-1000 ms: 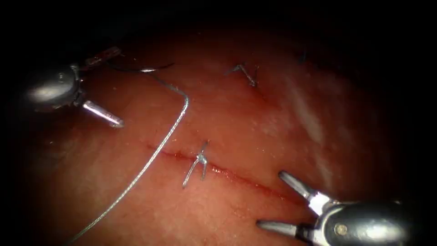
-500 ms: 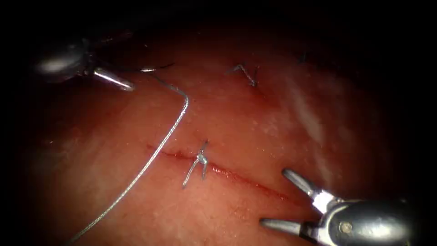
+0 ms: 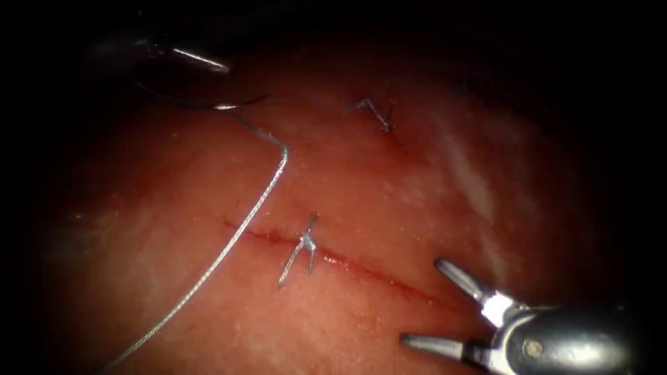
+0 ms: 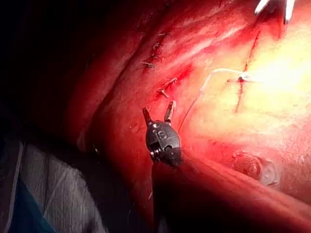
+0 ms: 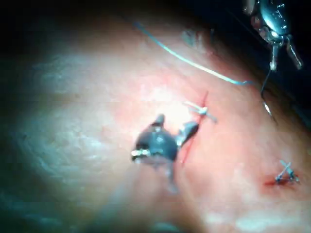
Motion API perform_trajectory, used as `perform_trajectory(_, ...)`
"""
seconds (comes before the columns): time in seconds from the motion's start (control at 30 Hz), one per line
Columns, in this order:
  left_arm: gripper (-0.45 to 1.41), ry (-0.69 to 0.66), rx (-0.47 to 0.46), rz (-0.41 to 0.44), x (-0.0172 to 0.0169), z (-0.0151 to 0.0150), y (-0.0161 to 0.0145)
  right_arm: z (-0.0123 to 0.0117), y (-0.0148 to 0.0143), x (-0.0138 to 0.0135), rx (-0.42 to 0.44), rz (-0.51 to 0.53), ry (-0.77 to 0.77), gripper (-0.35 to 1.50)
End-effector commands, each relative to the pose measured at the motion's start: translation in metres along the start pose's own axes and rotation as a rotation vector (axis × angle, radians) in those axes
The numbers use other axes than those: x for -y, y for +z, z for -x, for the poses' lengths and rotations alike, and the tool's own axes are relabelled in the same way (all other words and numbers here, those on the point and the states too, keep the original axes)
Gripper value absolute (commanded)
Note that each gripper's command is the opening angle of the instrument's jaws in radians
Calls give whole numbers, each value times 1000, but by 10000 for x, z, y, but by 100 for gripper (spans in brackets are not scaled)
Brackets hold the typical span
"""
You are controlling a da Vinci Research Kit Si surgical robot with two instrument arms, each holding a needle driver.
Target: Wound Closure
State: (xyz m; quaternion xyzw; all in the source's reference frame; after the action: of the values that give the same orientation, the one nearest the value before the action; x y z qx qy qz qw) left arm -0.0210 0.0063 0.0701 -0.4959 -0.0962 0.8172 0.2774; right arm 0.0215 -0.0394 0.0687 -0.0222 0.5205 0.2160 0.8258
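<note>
Loosely laid on the tissue [image 3: 389, 208], the needle [image 3: 198, 104] rests free near the upper left of the endoscope frame, a dark curve with a bright glint at one spot; neither tool holds it, and whether any part of it sits in the tissue cannot be told. From its end the thread [image 3: 236, 232] bends sharply, then runs down and leftward across the left end of the cut [image 3: 347, 267] and off the lower left edge.

On the cut itself sits a knotted stitch [image 3: 304, 244] with two short tails, and a second stitch [image 3: 379, 114] lies further up the frame, right of the needle.

At the upper left edge, in shadow just above the needle, is the left tool [image 3: 201, 61]; one pale jaw shows there. In the left wrist view its jaws [image 4: 158, 112] stand a little apart, holding nothing, its shaft reaching up toward the tissue.

At the lower right, the right tool [image 3: 434, 305] comes in low from the right edge, its jaws spread wide like a V, one pointing up-left toward the right end of the cut and the other pointing left below it. They grip nothing and hover beside the cut's end, well away from the needle and the thread.
</note>
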Motion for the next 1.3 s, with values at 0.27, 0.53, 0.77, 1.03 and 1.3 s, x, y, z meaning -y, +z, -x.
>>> perform_trajectory(0.27, 37, 37, 17, 104, -17, 25, 6, 3, 8, 7, 1, -6, -4, 129)
perform_trajectory(0.53, 42, 54, 43, 127, -25, 31, 10, 5, 10, 10, 3, -7, -7, 129)
perform_trajectory(0.77, 41, 94, 95, 141, -36, 56, 31, 6, 11, 12, 0, -8, -9, 129)
perform_trajectory(1.03, -45, 106, 122, 171, -40, 58, 34, 6, 10, 12, 0, -9, -8, 129)
perform_trajectory(1.3, -45, 166, 70, 203, -98, 33, 27, 6, 9, 13, 3, -11, -9, 129)
